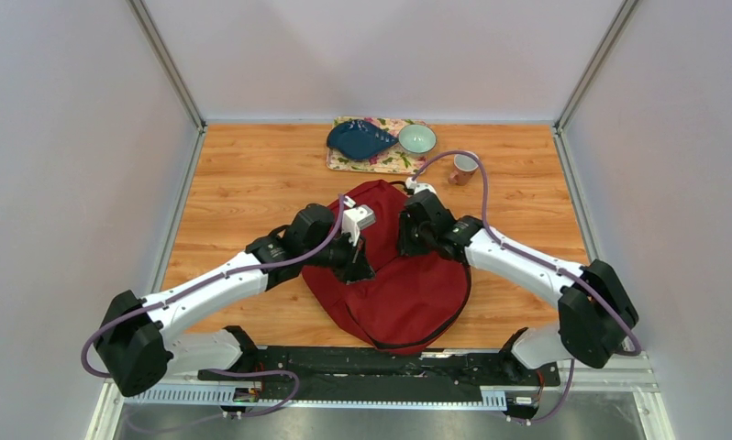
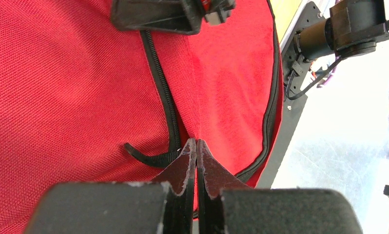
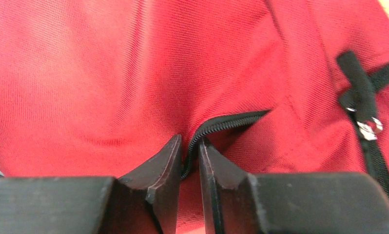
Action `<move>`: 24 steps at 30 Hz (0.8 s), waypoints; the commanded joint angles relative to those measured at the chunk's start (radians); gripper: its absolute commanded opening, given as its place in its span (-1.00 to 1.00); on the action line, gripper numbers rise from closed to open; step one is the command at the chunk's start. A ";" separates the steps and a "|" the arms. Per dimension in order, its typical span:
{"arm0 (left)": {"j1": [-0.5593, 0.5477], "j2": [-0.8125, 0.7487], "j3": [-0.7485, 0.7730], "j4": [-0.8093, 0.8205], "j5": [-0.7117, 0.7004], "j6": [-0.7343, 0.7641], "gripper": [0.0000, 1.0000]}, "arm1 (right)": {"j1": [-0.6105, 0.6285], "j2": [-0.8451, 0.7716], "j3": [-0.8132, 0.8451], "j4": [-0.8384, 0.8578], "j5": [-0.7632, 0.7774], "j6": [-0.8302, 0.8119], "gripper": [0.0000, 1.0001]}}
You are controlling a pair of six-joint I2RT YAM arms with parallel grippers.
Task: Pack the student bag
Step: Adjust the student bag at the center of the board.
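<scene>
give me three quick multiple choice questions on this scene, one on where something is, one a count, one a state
1. Where on the table is the pink mug?
A) at the near edge
B) at the back, right of the floral tray
C) in the middle

2. How many dishes lie on the floral tray?
A) one
B) four
C) two

3. How do the left gripper jaws stand?
A) shut, tips at the student bag and its black zipper
B) wide open
C) closed around a pen

Answers:
1 B, the top view shows it just right of the tray.
2 C, a dark blue dish and a pale green bowl.
3 A, the wrist view shows the fingertips pressed together there.
</scene>
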State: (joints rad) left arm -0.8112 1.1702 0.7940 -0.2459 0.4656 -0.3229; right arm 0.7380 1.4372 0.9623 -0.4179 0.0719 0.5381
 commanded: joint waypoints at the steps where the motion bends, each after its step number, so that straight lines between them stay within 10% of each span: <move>1: -0.008 -0.038 0.011 0.036 0.024 0.012 -0.92 | -0.003 -0.111 -0.008 -0.146 0.118 -0.076 -0.43; 8: -0.008 -0.053 -0.006 0.037 0.004 0.005 -0.80 | -0.005 -0.270 0.006 -0.173 0.149 -0.090 0.16; 24: -0.009 -0.207 -0.018 0.016 -0.157 -0.034 0.03 | -0.003 -0.331 -0.016 -0.102 0.000 -0.029 0.18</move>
State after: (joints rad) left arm -0.8165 1.0451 0.7860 -0.2451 0.4038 -0.3389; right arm 0.7361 1.1351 0.9535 -0.5709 0.1474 0.4980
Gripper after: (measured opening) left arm 0.497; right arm 0.588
